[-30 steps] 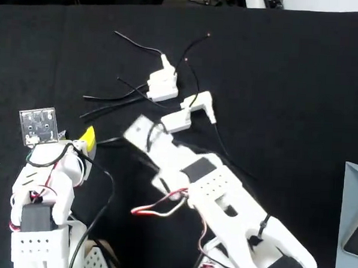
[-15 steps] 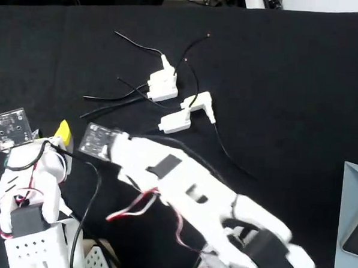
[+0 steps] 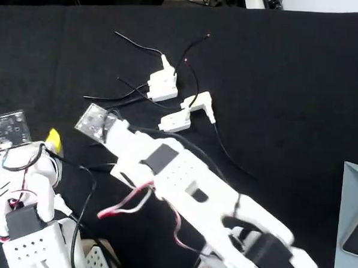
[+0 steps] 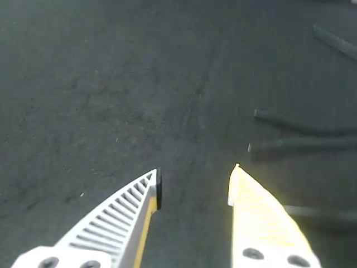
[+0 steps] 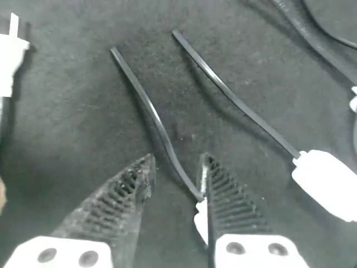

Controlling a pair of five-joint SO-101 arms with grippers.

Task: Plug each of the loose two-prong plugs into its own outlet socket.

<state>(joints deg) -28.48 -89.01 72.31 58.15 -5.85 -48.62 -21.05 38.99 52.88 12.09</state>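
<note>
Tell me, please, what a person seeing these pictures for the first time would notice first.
The big white right arm stretches diagonally across the black table, with a thin black wire on the cloth below its open, empty right gripper. Beyond it, mid-table, sit the white plug parts. At the near left corner, the left gripper, one finger yellow, is open above bare cloth.

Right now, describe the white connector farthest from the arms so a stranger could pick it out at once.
On the black table, look past the white arms to the white pieces among thin black wires. The connector lies farthest out, a short stub pointing away from the arms. The oblong block and the angled piece lie close together nearer the arms; it sits apart.
</note>
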